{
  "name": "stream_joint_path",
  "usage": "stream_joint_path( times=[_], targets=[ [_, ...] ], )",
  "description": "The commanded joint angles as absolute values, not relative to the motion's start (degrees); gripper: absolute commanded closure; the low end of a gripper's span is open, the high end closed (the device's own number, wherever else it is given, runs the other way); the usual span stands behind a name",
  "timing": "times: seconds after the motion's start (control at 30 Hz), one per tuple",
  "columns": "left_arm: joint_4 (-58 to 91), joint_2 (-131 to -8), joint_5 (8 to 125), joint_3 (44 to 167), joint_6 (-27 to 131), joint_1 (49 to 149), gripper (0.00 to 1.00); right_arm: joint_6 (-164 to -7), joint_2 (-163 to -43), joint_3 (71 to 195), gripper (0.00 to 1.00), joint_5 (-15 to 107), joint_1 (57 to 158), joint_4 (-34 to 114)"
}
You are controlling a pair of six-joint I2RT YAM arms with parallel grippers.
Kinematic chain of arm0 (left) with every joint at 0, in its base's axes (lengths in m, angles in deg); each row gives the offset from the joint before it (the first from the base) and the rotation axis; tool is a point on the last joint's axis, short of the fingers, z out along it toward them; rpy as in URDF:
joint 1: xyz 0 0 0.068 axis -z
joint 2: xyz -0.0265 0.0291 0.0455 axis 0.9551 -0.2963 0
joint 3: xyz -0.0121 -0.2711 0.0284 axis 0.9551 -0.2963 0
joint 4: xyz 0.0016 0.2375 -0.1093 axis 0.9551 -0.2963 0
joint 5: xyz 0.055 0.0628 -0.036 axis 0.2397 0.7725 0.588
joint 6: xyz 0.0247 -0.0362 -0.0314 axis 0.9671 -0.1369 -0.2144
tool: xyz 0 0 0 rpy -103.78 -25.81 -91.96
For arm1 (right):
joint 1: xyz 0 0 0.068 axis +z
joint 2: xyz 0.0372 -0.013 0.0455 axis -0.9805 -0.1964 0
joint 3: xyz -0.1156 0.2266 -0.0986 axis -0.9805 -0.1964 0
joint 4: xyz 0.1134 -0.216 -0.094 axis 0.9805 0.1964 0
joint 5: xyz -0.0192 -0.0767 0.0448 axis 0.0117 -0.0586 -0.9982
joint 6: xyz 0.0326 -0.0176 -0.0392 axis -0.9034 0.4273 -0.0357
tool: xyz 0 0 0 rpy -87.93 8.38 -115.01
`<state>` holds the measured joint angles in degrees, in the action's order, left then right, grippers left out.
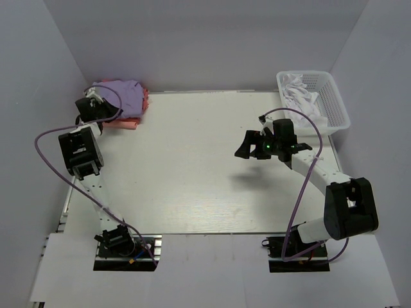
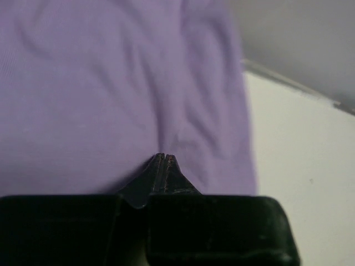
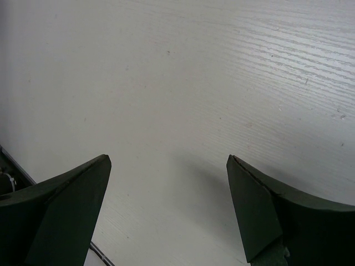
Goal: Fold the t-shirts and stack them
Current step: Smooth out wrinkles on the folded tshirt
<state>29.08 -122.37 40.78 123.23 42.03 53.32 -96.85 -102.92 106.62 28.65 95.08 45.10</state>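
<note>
Lavender t-shirt (image 1: 125, 93) covers the coral-red one (image 1: 147, 97), only edges showing.

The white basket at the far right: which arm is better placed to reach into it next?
Right. The right gripper is open and empty over the table, on the same side as the white basket. The left gripper is shut against the lavender shirt at the far left.

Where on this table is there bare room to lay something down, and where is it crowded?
The table is barest in its middle, between the lavender-topped shirt stack at the far left corner and the basket at the far right. Crowded: the far left, where the left gripper sits at the stack, and the right side, where the right gripper hovers.
</note>
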Motion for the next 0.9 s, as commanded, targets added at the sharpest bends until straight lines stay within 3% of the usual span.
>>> stream_joint_path(
  times=[0.0, 0.3, 0.43, 0.47, 0.57, 0.6, 0.67, 0.87],
  targets=[
    [26.06, -123.98, 37.70, 125.19, 41.34, 53.08, 1.00, -96.89, -103.49, 107.30, 0.09, 29.40, 94.93, 44.76],
    [21.12, -128.99, 36.32, 128.36, 40.11, 49.92, 1.00, -96.63, -101.48, 106.69, 0.09, 29.40, 95.11, 44.76],
    [23.24, -119.36, 35.61, 125.55, 39.48, 50.70, 0.96, -96.71, -99.01, 105.11, 0.09, 29.58, 94.93, 44.59],
    [22.63, -116.97, 35.61, 124.85, 40.01, 51.49, 0.86, -96.71, -98.31, 104.85, 0.09, 29.41, 95.11, 44.50],
    [23.85, -109.07, 36.13, 119.16, 40.81, 52.90, 0.18, -98.20, -95.77, 101.34, 0.09, 26.95, 95.19, 42.22],
    [25.94, -103.47, 36.13, 117.22, 40.81, 52.90, 0.00, -98.56, -95.15, 100.37, 0.09, 26.25, 95.20, 41.35],
    [25.96, -98.34, 36.83, 113.61, 42.47, 52.90, 0.00, -98.12, -92.26, 98.18, 0.09, 26.06, 95.28, 40.90],
    [6.47, -85.43, 43.78, 117.28, 45.56, 57.89, 0.00, -97.41, -85.13, 96.23, 0.09, 33.34, 95.20, 42.74]
  ],
)
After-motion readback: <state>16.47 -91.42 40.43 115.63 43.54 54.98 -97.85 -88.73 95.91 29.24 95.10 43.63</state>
